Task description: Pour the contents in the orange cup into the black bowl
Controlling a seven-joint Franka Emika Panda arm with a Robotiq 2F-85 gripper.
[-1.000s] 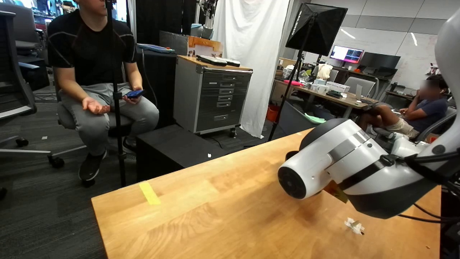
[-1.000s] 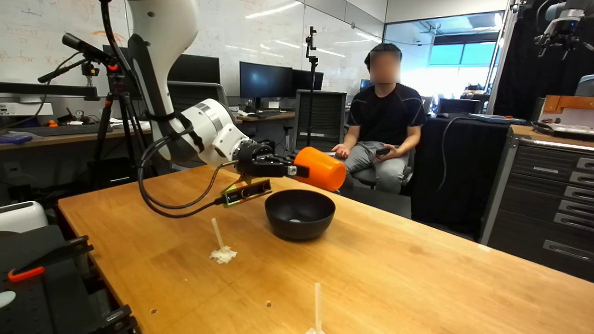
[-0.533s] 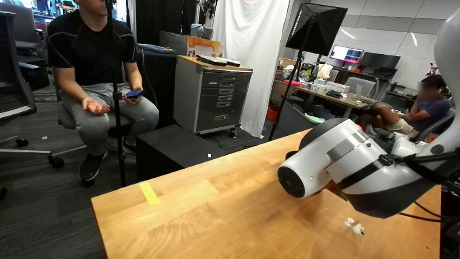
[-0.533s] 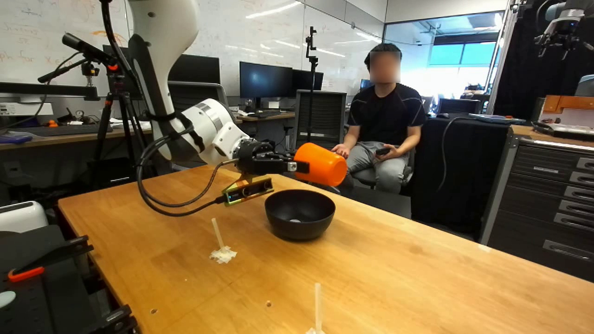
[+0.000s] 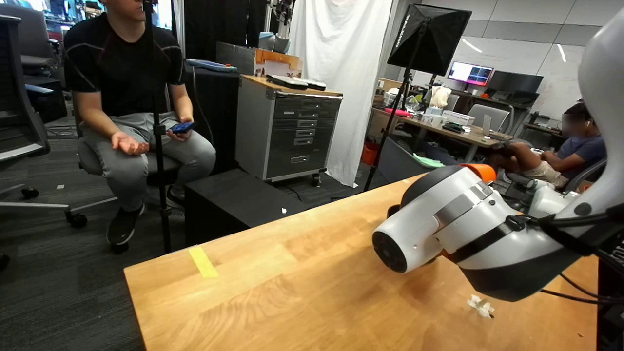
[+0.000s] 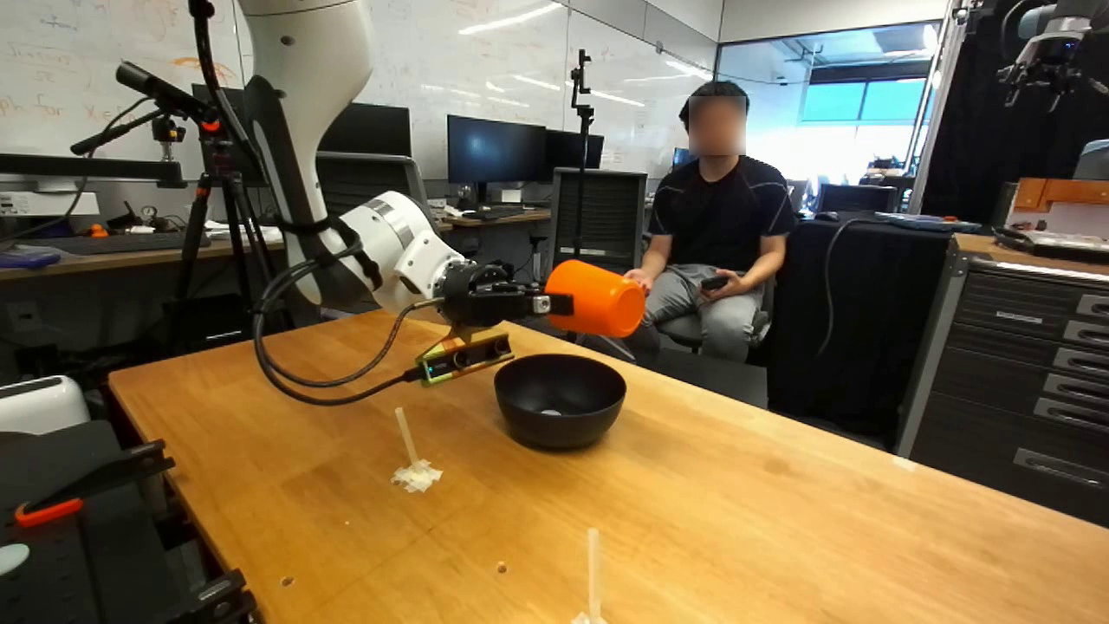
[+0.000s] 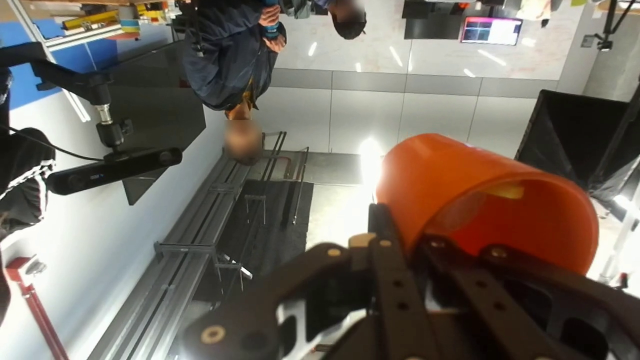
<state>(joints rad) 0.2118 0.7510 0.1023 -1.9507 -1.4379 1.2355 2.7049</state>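
Note:
My gripper is shut on the wall of the orange cup, which lies nearly on its side above the black bowl. In the exterior view the cup's base faces right. The wrist view shows the mouth of the orange cup facing right, and the gripper pinching its near wall. A small yellowish patch shows inside the cup; I cannot tell if it is the contents. A pale spot shows at the bowl's bottom, too small to identify. Elsewhere the orange cup mostly hides behind the arm.
The bowl stands on a wooden table. Two thin pale sticks, a nearer stick and a farther stick with a taped base, rise from the tabletop. Cables hang beside the arm. A seated person is beyond the table's edge.
The cup has risen slightly and turned a little with the gripper, still held. The arm has shifted slightly, and more of the cup now shows above it. The bowl has not moved.

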